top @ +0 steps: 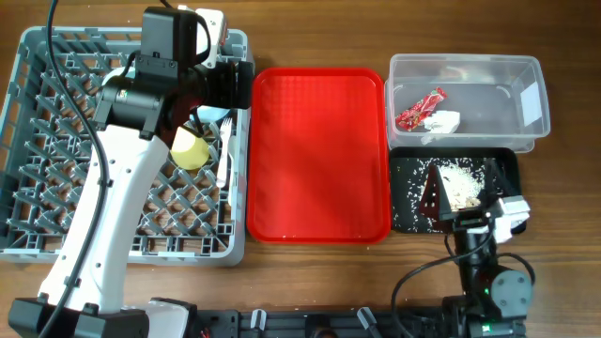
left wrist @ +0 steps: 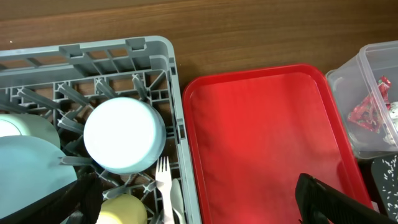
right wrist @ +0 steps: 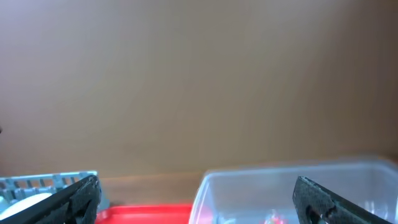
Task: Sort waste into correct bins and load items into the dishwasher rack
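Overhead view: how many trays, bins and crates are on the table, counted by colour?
Grey rack: 1
Red tray: 1
Clear tub: 1
Black tray: 1
Total: 4

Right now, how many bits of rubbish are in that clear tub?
2: a red snack wrapper in the left half of the clear tub, and a crumpled white napkin right beside it. Something smaller could be hidden underneath them.
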Action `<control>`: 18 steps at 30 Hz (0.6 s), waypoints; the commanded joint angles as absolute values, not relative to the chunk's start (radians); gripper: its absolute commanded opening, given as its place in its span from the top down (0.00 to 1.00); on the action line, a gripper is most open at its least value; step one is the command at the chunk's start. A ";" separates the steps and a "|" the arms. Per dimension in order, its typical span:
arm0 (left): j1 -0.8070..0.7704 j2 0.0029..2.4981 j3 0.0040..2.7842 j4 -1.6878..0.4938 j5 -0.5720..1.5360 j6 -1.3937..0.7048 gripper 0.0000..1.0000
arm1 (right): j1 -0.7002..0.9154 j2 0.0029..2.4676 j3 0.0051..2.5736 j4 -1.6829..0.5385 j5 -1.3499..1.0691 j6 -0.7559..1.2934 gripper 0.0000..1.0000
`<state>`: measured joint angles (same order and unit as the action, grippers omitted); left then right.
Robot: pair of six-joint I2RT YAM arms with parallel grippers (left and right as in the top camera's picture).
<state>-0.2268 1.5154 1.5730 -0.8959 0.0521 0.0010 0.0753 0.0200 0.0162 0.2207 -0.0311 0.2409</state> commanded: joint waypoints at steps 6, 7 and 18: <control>-0.220 1.515 1.571 -0.894 0.067 -0.009 0.00 | 0.105 0.002 0.004 0.008 0.021 0.316 0.00; -0.220 1.515 1.571 -0.894 0.067 -0.009 0.00 | 0.105 0.003 0.004 0.007 0.018 0.287 0.00; -0.220 1.515 1.571 -0.894 0.067 -0.009 0.00 | 0.067 0.003 0.004 0.002 -0.060 0.010 0.00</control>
